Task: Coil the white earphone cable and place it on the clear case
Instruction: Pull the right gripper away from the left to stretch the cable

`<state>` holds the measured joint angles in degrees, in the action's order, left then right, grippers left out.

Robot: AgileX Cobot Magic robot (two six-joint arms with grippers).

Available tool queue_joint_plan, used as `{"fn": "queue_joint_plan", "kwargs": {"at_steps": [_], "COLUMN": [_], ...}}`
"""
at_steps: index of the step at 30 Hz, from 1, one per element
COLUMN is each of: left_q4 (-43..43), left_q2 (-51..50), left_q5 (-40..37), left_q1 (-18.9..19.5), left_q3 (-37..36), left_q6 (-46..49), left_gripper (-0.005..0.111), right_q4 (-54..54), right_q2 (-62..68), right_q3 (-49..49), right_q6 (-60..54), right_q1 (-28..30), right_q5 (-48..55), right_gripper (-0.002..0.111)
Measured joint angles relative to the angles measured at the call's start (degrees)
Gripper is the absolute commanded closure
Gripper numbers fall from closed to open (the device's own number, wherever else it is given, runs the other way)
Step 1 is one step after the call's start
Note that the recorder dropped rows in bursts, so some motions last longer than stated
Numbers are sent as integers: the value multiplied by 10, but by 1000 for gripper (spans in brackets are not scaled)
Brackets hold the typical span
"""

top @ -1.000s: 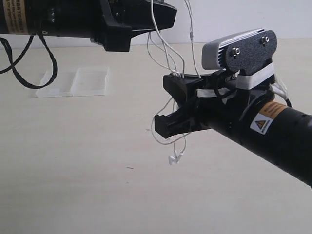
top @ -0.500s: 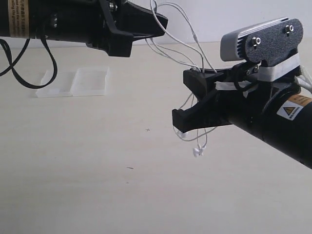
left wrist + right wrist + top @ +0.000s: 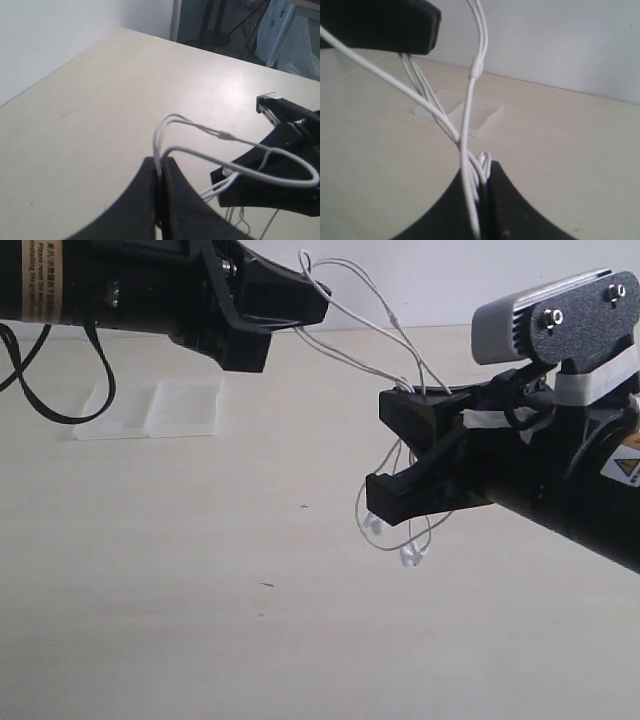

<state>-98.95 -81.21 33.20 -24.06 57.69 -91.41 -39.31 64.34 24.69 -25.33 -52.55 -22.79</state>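
Across the pale counter [image 3: 150, 640], by size:

- Right fingers [image 3: 398, 495], near right: closed on gathered loops of the earphone cable [image 3: 469, 105], so the bundle holds together.
- Left fingers [image 3: 300, 302], far left, raised: pinched on a bend, probably to draw slack for coiling.
- Clear case [image 3: 185, 405], far left: flat, both halves open, awaiting the coil.
- Cable: thin, white, strung between both arms, off the counter.
- Earbuds [image 3: 408, 556]: dangling below the right fingers.
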Motion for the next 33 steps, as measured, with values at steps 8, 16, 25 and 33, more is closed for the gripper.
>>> {"fn": "queue_joint_plan", "kwargs": {"at_steps": [8,16,25,33], "left_q4": [-8,-12,-12,-12], "left_q2": [-27,-42,-42,-42], "left_q5": [6,40,52,52], "left_q1": [0,0,0,0], "left_q3": [-8,-8,-57,-89], "left_q6": [-8,-41,-47,-39], "left_gripper": [92,34,37,37], "right_q4": [0,0,0,-14], "right_q2": [-24,-24,-24,-24], "right_q3": [0,0,0,0], "right_q6": [0,-4,-10,-33], "right_q1": [0,0,0,0], "right_q5": [32,42,43,44], "right_gripper": [108,108,108,108]}}
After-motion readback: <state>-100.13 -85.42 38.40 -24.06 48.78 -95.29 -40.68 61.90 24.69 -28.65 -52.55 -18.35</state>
